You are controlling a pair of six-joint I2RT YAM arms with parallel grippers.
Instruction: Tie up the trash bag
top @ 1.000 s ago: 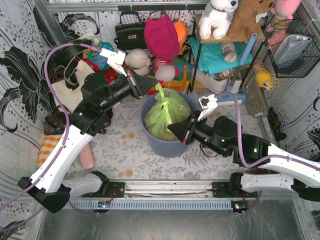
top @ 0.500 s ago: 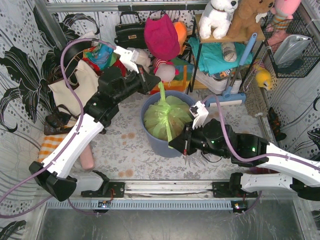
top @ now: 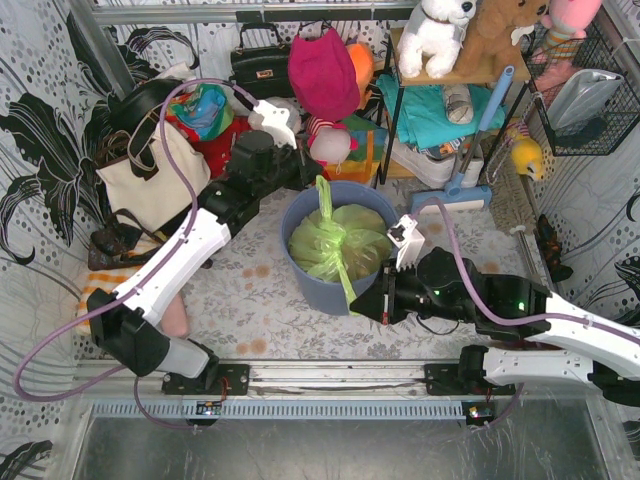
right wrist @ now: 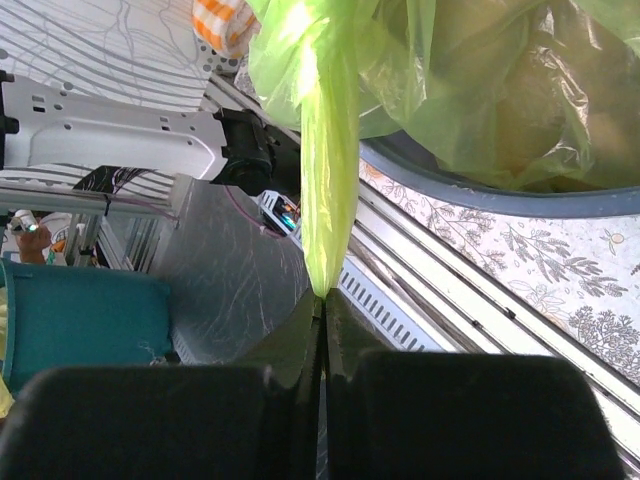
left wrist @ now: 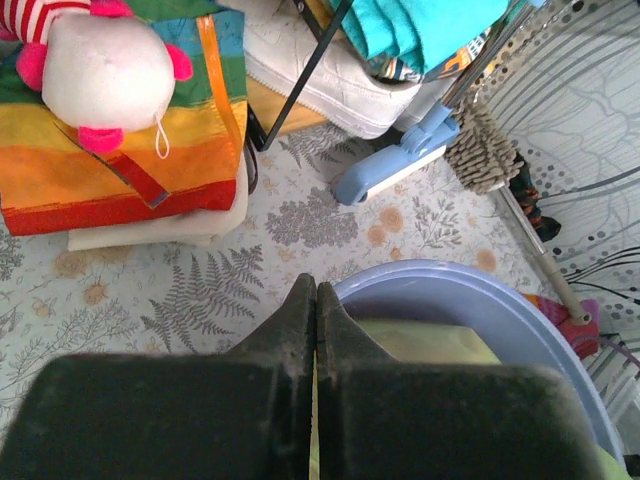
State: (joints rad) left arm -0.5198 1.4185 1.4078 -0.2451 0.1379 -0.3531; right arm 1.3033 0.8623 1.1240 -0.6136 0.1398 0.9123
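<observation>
The light-green trash bag sits in the blue-grey bin, with brown paper showing through it. My left gripper is at the bin's far rim, shut on one twisted end of the bag that stands up there. In the left wrist view its gripper is closed with a green sliver between the fingers, above the bin rim. My right gripper is at the bin's near side, shut on the other bag end, pulled taut over the rim. The right wrist view shows that gripper pinching the green strip.
A cream tote bag stands at the left. Stuffed toys and a rainbow bag lie behind the bin. A shelf rack and a blue mop head are at the back right. The metal rail runs along the near edge.
My left gripper has come down lower at the bin's far rim. My right gripper has drawn back toward the near edge, pulling its bag end out. The bag top now lies lower and flatter.
</observation>
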